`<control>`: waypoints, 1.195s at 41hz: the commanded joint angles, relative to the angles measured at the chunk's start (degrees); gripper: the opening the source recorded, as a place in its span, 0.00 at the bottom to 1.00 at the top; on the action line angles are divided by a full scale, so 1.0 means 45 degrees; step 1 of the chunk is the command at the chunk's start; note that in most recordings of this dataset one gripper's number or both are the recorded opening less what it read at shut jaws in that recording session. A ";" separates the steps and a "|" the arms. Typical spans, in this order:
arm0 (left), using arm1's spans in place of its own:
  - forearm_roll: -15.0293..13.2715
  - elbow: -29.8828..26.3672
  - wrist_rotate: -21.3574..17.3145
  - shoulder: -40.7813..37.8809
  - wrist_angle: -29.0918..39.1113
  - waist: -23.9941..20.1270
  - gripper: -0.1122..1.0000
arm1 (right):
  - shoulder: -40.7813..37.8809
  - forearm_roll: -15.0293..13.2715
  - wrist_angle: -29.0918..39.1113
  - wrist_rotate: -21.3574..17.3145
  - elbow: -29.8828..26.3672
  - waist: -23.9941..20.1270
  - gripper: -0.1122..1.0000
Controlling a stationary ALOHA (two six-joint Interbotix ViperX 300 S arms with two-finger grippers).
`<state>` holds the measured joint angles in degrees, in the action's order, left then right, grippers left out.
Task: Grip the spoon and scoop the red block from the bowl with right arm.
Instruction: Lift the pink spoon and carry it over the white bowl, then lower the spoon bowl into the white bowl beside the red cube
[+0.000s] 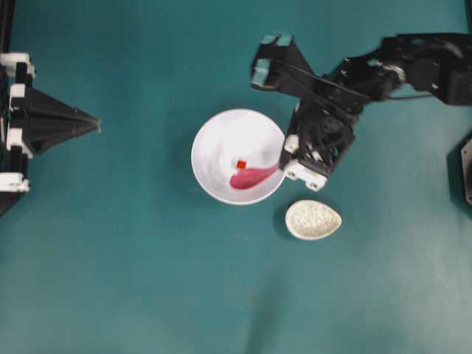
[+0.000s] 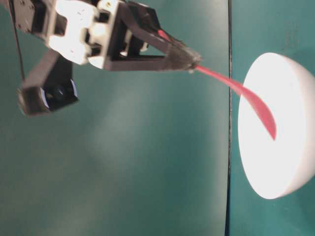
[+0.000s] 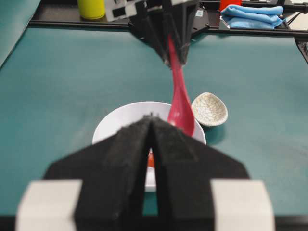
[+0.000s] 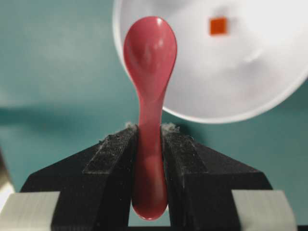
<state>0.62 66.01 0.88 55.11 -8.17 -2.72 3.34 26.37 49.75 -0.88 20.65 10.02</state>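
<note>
The first part of the job looked done: the right gripper (image 4: 149, 139) had its jaws clamped on the handle of the spoon (image 4: 149, 62), whose head reached in over the rim of the bowl (image 1: 214, 144), while the red block (image 1: 240, 164) lay on the white bottom of the bowl, just beside the spoon's head and not yet in it. The scooping itself was, by my judgement, all that remained, and the left gripper (image 3: 151, 127) sat well apart at the table's edge with its jaws closed on nothing. No brand, label or writing could be read anywhere.
</note>
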 commanded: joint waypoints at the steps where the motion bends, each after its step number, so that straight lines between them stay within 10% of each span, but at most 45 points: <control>1: 0.0020 -0.0293 -0.0020 -0.0117 -0.0059 -0.0020 0.10 | -0.0137 -0.1016 0.0781 -0.0488 -0.0898 -0.0039 0.32; 12: 0.0020 -0.0293 -0.0059 -0.0117 -0.0059 -0.0020 0.10 | -0.0742 -0.2520 0.1406 -0.0664 -0.1309 -0.0137 0.32; 49: 0.0039 -0.0254 -0.0293 -0.0117 -0.0059 -0.0020 0.10 | -0.1836 -0.2852 -0.0977 -0.0488 -0.1270 -0.0312 0.32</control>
<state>0.62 66.01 -0.44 55.02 -8.17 -2.81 -5.80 14.33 46.32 -2.72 16.35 8.53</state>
